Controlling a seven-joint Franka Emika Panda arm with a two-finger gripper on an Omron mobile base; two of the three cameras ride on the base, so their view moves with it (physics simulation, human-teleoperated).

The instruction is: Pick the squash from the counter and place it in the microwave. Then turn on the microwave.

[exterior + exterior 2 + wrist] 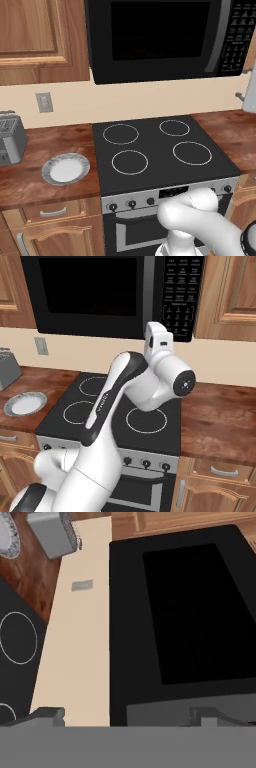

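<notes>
The jaws stand spread wide with nothing between them. In the hand view the two dark fingertips [46, 714] rise far apart at the bottom, and the gripper [132, 716] touches nothing; it faces the microwave [185, 612], whose dark glass door is shut.

The microwave [160, 37] hangs above the black stovetop [160, 150], its curved grey handle and keypad on the right side of the door. Through the dark glass nothing inside can be made out.

A white plate [65, 168] with a grey rim lies on the reddish-brown desk [45, 182] left of the stovetop, and it carries nothing. Behind it, near the wall, stands a small grey toaster [11, 137], cut off by the left edge of the left base view. A wall outlet [44, 102] sits above the desk.

I cannot find the squash in any of the pictures, so I cannot tell where it is. In the right base view the white arm [135, 386] rises over the stovetop [75, 411] and covers much of it and some of the desk [220, 421] to the right; the plate [25, 404] shows at far left.
</notes>
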